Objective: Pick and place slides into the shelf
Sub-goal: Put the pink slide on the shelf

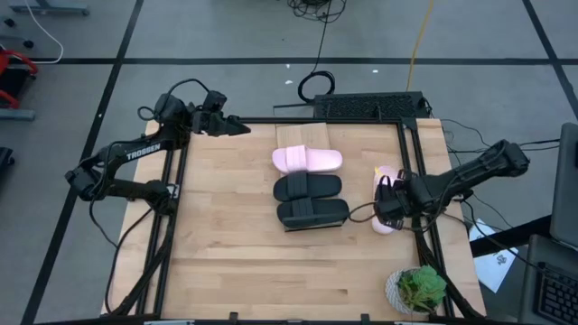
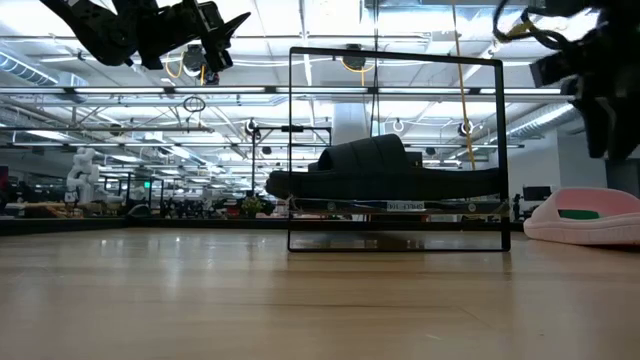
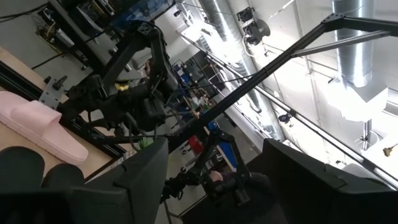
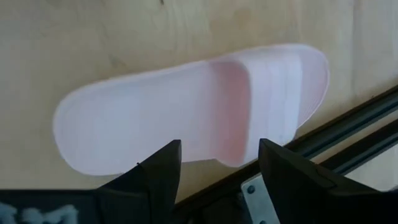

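The right gripper (image 1: 386, 204) is hovering directly above a pale pink slide (image 4: 186, 112) lying flat on the desk (image 1: 235, 253), well to the right of the shelf (image 2: 397, 210) and beside the dark frame rail at the desk's right edge. Its fingers (image 4: 158, 171) are standing apart, released, with nothing between them and not touching the slide. On the shelf, three slides are sitting in a row: a second pink slide (image 1: 307, 160) farthest back, then two black slides (image 1: 309, 188) in front of it. The left gripper (image 1: 237, 127) is waiting raised at the desk's far left corner, well left of the shelf, its fingers spread and empty.
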Available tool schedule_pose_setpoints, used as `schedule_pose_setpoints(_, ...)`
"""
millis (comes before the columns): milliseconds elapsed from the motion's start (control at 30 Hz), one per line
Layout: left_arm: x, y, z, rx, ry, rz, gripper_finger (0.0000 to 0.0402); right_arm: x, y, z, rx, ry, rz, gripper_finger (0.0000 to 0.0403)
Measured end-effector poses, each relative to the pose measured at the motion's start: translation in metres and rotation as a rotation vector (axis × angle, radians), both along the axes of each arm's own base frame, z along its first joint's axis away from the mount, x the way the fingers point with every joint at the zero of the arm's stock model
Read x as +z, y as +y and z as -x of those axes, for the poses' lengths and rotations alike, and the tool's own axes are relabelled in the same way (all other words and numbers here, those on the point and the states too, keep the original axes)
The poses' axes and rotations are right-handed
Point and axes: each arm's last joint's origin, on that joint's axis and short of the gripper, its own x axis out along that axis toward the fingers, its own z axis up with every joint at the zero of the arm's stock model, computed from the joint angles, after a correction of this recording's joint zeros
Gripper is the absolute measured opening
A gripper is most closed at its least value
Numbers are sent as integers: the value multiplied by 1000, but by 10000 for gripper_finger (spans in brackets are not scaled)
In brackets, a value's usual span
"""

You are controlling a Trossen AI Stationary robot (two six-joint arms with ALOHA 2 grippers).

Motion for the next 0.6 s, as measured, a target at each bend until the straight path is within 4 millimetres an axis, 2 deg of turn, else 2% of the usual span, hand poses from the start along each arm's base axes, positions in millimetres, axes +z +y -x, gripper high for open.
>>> schedule_pose_setpoints(200, 0, 0, 0, 0, -2, -6, 260, -7, 4, 4, -24, -42, 84, 203)
schedule_pose_setpoints(433, 0, 0, 0, 2, -6, -16, 260, -8, 6, 1, -37, -79, 64, 203)
schedule_pose_setpoints(600, 0, 0, 0, 2, -7, -17, 260, -7, 4, 4, -119, -81, 86, 203)
